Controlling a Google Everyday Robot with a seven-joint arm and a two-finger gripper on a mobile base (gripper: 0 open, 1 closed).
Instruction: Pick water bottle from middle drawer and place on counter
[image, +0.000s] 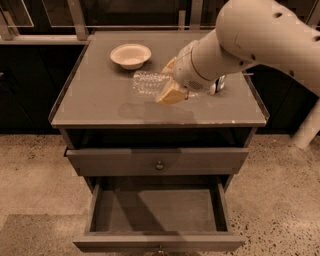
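My gripper (168, 80) is shut on the water bottle (148, 82), a clear ribbed plastic bottle held lying on its side. It hangs a little above the middle of the grey counter (100, 102), casting a shadow there. The tan fingers (171, 93) clamp the bottle's middle and its left end sticks out toward the bowl. The middle drawer (158, 210) stands pulled open below, its flat floor bare. My pale arm reaches in from the upper right.
A pale bowl (130, 55) sits at the counter's back left. The dark soda can (218, 84) lies behind my arm, mostly hidden. A shut drawer with a knob (159, 164) is above the open one. Speckled floor surrounds the cabinet.
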